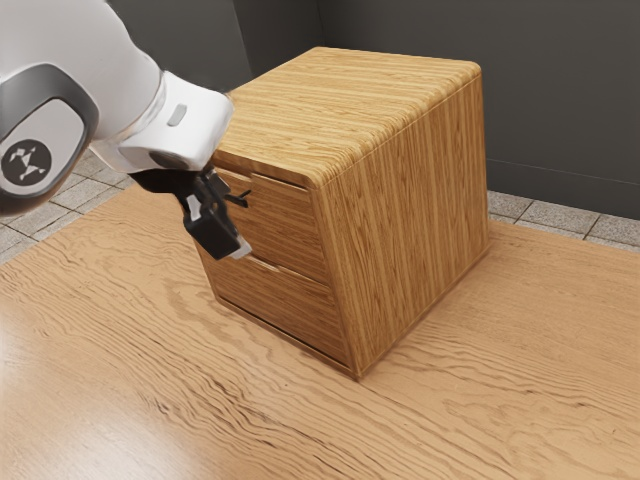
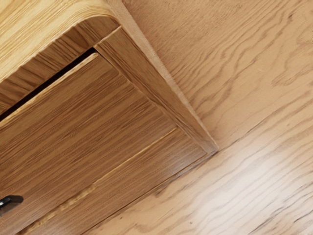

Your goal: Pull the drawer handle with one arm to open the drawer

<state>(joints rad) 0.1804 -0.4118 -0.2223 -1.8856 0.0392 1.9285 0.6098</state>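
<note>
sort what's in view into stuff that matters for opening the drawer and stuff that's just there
For the job:
gripper
black drawer handle
upper drawer
wooden cabinet

Just there:
lower drawer
wooden table
tiled floor

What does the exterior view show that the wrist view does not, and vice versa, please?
The exterior view adds the arm, the end effector by the handle of the upper drawer, the cabinet top and side, a grey wall and a tiled floor. The wrist view adds a close look at the dark gap along the upper drawer's top edge. Both share the upper drawer, the lower drawer and the wooden table.
</note>
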